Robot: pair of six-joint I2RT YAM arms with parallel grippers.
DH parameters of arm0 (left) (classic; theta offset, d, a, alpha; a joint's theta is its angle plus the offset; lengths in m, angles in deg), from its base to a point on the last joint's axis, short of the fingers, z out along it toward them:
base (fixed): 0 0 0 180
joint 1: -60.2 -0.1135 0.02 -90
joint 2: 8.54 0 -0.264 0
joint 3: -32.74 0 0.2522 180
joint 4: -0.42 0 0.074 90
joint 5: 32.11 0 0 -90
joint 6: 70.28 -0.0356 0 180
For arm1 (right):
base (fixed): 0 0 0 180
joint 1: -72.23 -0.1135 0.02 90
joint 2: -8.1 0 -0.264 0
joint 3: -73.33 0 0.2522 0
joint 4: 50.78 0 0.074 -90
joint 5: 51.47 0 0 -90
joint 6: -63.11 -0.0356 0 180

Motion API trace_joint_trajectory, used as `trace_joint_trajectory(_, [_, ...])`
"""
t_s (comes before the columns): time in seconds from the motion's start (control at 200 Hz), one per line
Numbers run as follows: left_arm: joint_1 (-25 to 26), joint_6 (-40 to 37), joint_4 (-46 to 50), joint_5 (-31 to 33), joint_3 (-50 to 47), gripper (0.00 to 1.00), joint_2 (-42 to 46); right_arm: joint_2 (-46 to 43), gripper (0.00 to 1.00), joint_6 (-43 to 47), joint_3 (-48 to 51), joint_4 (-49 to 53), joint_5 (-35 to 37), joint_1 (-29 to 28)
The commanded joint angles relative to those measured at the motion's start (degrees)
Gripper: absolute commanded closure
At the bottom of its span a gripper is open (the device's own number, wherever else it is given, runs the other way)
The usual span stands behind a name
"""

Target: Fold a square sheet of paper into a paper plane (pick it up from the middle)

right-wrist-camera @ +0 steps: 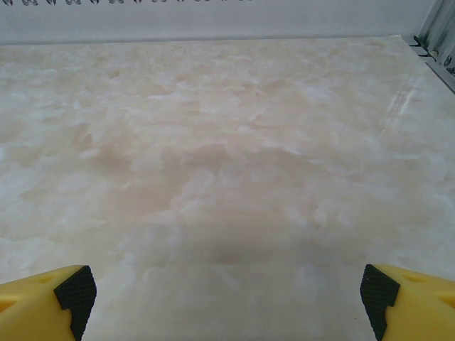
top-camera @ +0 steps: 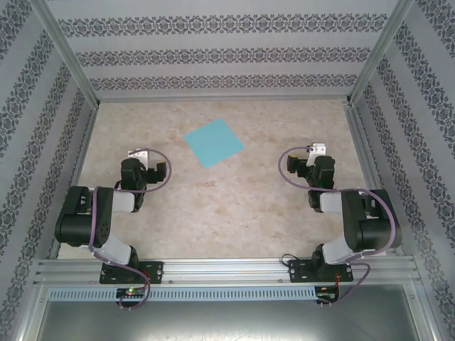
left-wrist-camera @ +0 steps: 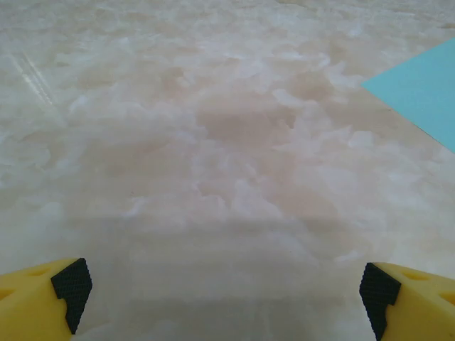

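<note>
Teal square sheet of paper (top-camera: 214,142) flat, corner-on, fwd-right of my left gripper (left-wrist-camera: 224,291); right gripper (right-wrist-camera: 227,291) farther off. Both jaws wide, empty.

No text, label, brand, number or sign could be read anywhere. The dark bands on the walls (top-camera: 213,55) were ornament, not lettering.
</note>
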Motion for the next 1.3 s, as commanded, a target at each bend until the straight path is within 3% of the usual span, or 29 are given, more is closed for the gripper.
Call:
trace_joint_trajectory(0.0, [-0.13,-1.17,-2.85,-1.24,0.76,0.00,0.48,-0.67,0.02,0.96,-0.35,-2.13,0.25,-0.10])
trace_joint_trajectory(0.699, [-0.06,-1.13,-3.08,-0.60,0.59,0.00,1.32,-1.81,0.02,-0.02,0.44,-3.10,-0.87,0.65])
trace_joint_trajectory(0.844, [0.13,1.69,15.94,2.99,6.13,0.00,11.59,-11.84,0.02,0.70,-0.72,7.48,-2.21,0.62])
trace_joint_trajectory(0.954, [0.25,6.61,24.83,3.52,9.56,0.00,17.65,-19.28,0.03,-0.17,-3.38,17.37,-5.55,0.60])
trace_joint_trajectory(1.124, [0.48,14.97,40.63,-2.66,17.98,0.00,21.56,-26.69,0.03,-2.26,-9.99,34.43,-14.73,-0.59])
trace_joint_trajectory(1.299, [4.12,22.54,50.60,-10.95,24.74,0.00,18.38,-28.93,0.02,-5.10,-16.04,46.67,-23.94,-4.33])
